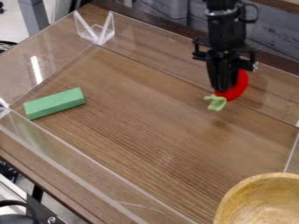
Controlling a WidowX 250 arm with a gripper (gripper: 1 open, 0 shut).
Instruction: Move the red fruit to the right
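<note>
- While the gripper (229, 84) hangs over the wooden table (152, 131), its dark fingers are clenched on the red fruit (239, 86), which shows as a glossy red body on the gripper's right edge with its pale green cap (216, 102) poking out below
- Taking the green block (55, 103) as the landmark: the fruit sits far to the right of the block and a little further back, well apart from it, near the back clear wall of the enclosure
- Whether the cap touches the tabletop or rides just above it I cannot tell; it looks very close to the surface
- Also to the right of the block, but at the near edge, a wooden bowl (267, 203) fills the bottom corner, well apart from the fruit
- Handling, as a judgement: the fruit looks like a small, light toy with a smooth shiny skin, so it could slip or swivel between the fingers; it seems stiff enough not to be crushed
- The rounded red body is the sound place to hold, across its widest part; the leafy cap looks thin and floppy and would give a poor grip
- Task judged nearly done, with only setting down and letting go left
</note>
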